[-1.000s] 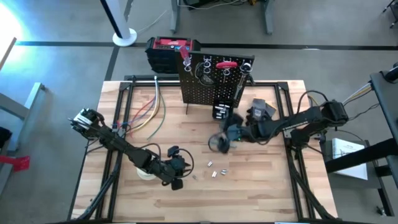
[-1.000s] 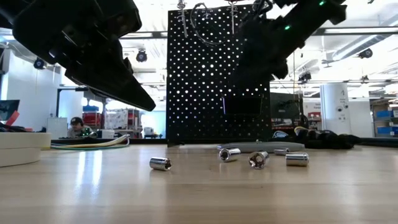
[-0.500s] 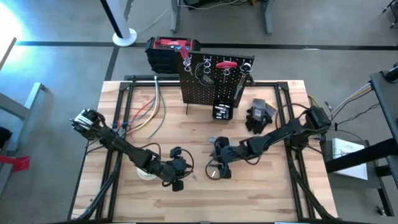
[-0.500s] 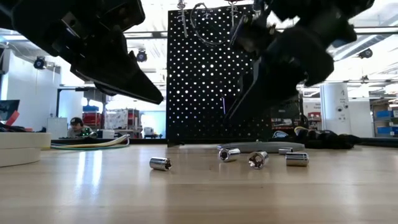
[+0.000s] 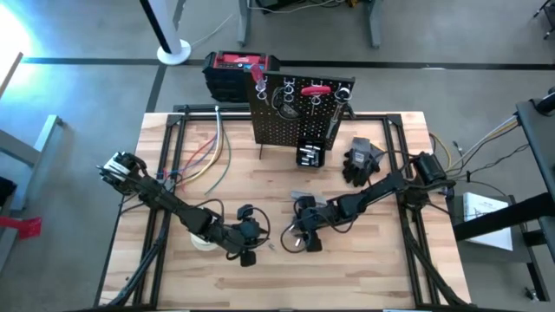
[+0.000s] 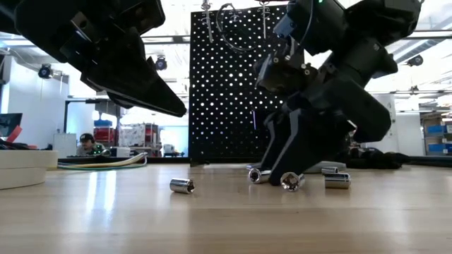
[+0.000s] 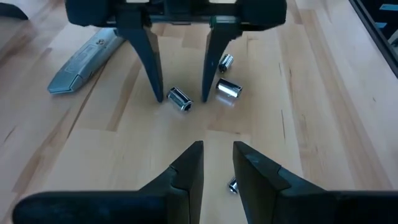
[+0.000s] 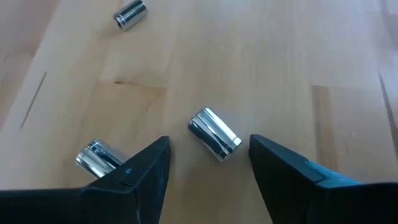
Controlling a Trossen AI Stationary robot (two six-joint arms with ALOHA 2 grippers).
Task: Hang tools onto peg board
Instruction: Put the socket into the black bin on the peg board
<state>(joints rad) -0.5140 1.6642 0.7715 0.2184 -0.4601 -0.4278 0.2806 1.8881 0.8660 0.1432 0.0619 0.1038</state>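
- Left side of worktop [image 5: 173,286]: whitish tape roll [image 5: 201,241] lies partly under the left arm; coloured cables [image 5: 208,156] lie farther back.
- Left pincer [image 5: 247,245] hovers low over front-centre worktop, fingers [image 7: 186,168] narrow, a slim gap between them, nothing held.
- One small silvery bit [image 7: 233,185] lies just past the left fingertips.
- Centre: loose bits [image 6: 182,185] scattered on the wood, all lying on their sides. Low view shows one apart on the left, a cluster [image 6: 291,181] at right under the right arm.
- Right pincer [image 5: 299,243] is down at the worktop, fingers wide, straddling one bit [image 8: 214,134] without touching it. Not gripped.
- Another bit [image 8: 96,157] lies just beside one right finger; a third [image 8: 130,14] lies farther off.
- Grey utility knife [image 7: 81,62] lies flat near the right pincer.
- Back centre: peg board [image 5: 290,121] stands upright, red-handled tools [image 5: 314,89] hung near its top, ring hooks [image 5: 284,94] alongside, small black bin [image 5: 310,154] at its foot.
- Behind the board: red-and-black box [image 5: 236,71].
- Right of the board: black gloves [image 5: 362,160] in a heap.
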